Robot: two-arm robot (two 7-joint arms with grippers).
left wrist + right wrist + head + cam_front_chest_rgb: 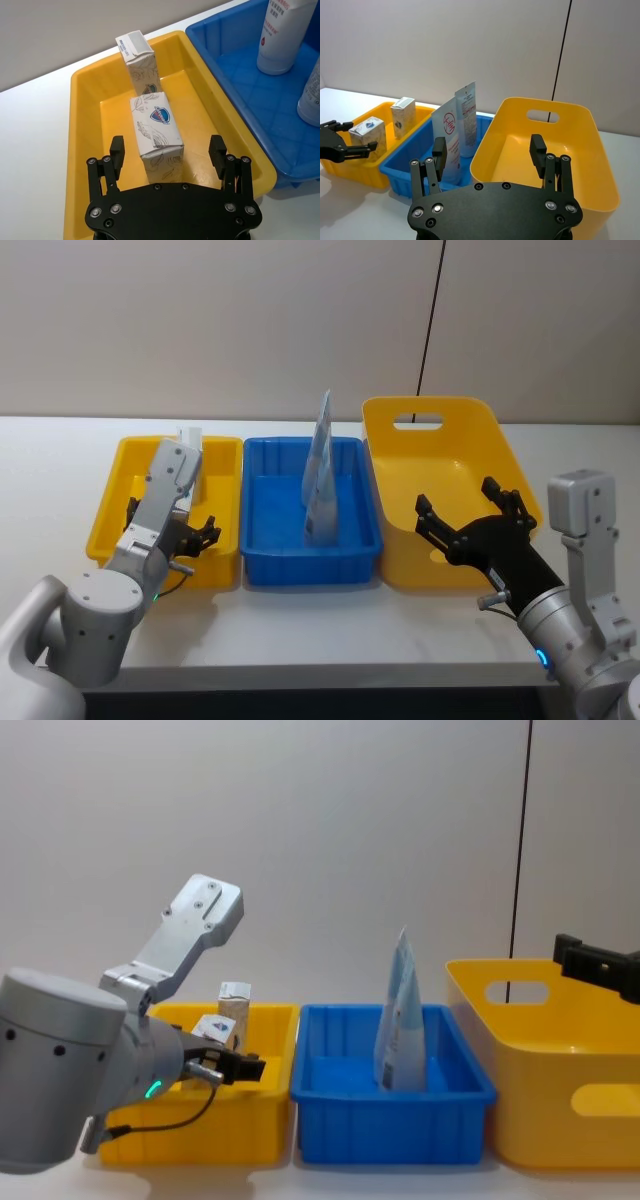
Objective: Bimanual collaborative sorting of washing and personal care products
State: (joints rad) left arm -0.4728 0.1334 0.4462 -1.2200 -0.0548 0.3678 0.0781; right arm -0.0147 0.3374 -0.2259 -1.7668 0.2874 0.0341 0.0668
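— Closest comes the left gripper (167, 145), low over the yellow tray (87, 110). How do its fingers stand?
— Spread apart, one on each side of the pack (157, 132), with a gap showing on both sides, so it clamps nothing
— Where does that pack sit?
— Inside the tray, toward its near end, upright, with leafy print on its sides and a blue mark on top. The carton (141, 67) stands just behind it, taller, nearer the tray's far wall. Whether the two touch, nobody can tell from these views
— And the pouches?
— Both stand in the blue bin (262, 540), the middle of three containers on the table (50, 460). The taller pouch (466, 115) stands upright, and the other pouch (449, 137) is right beside it. In the chest view their tops lean together into one peak
— What about the right gripper (465, 508)?
— It hovers in front of the yellow basket (460, 405) on the robot's right, fingers wide apart, gripping nothing
— How do the containers lie?
— In a row: tray on the robot's left, bin between, basket on the right, each just beside the next, the basket the tallest
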